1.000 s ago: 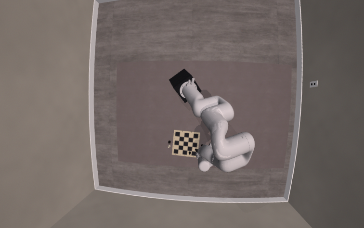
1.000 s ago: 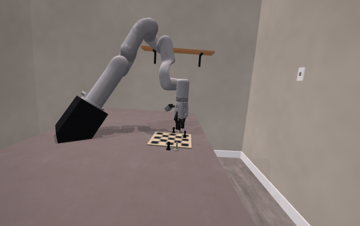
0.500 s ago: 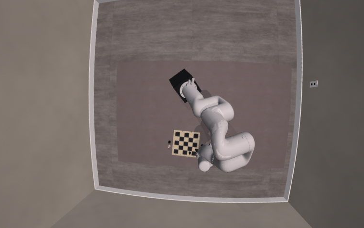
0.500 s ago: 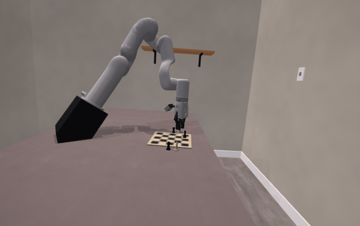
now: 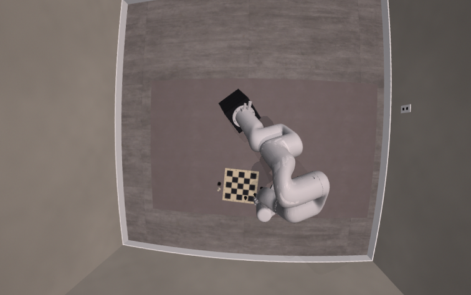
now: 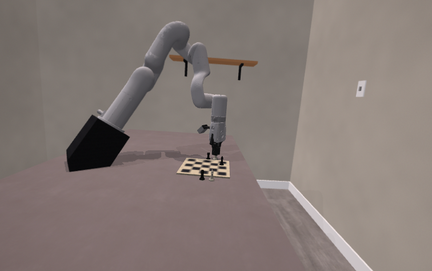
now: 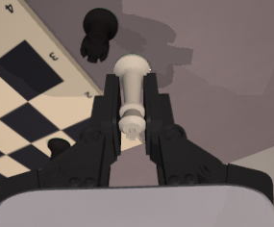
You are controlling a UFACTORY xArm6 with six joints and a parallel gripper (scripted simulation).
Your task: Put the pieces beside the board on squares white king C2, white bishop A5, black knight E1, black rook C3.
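My gripper (image 6: 215,153) (image 7: 132,91) points down beside the board (image 5: 225,187) (image 6: 194,174) (image 7: 40,47), its fingers shut on the white king (image 7: 133,88) (image 6: 215,157). The king is upright, with its cross between the finger pads. The black rook (image 7: 97,34) (image 6: 208,155) (image 5: 261,188) stands off the same board edge, close to the king. Beyond the opposite edge stand a white piece (image 5: 218,189) (image 6: 211,175), seemingly the bishop, and a black piece (image 5: 218,183) (image 6: 202,175), seemingly the knight.
A black piece (image 5: 245,197) (image 6: 222,161) stands on the board near the gripper; the left finger partly hides it in the wrist view (image 7: 59,145). The arm covers the table right of the board in the top view. The table edge is near the gripper's side.
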